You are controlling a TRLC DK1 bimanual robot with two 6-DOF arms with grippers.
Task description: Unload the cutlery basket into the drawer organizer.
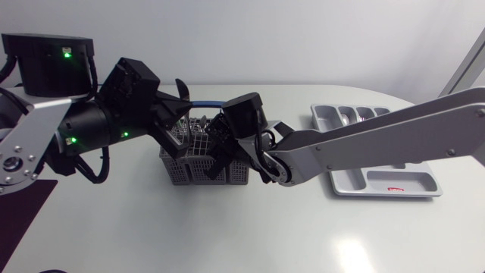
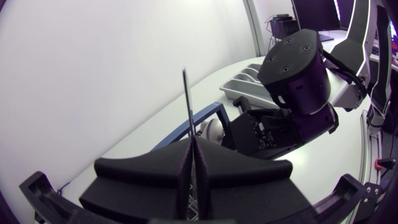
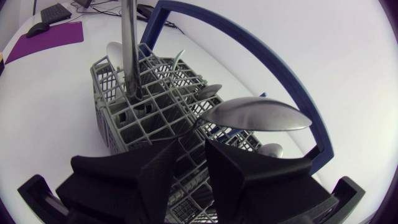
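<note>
White table (image 1: 250, 235), plain pale wall behind.

Cutlery basket (image 1: 198, 168): grey grid, sits left of table centre. Both grippers are over it, so the head view shows only its near wall and a few cells. Its blue handle (image 3: 261, 53) arches over the top.

Contents, right wrist view: one spoon (image 3: 258, 115) lies tilted with its bowl raised over the rim. One silver stem (image 3: 129, 50) stands upright in a far cell, its top end cut off by the frame. More pieces show deeper in the cells; type not legible.

Right gripper (image 3: 193, 146): just above the basket grid, fingers parted by a narrow gap, nothing clamped. The spoon's stem runs toward that gap; contact cannot be told.

Left gripper (image 2: 191, 155): at the basket's far-left side, fingers pressed together on a thin utensil (image 2: 185, 106). The utensil is seen edge-on and stands up from the fingertips. Knife or other piece: cannot tell.

Drawer organizer (image 1: 383, 182): grey tray, well apart from the basket at the table's right. The right arm (image 1: 394, 136) crosses over its middle and hides most compartments. Some metal shows in a far compartment, too small to identify.

Purple mat (image 3: 56, 34): at the table's near-left corner, cut off in the head view.
</note>
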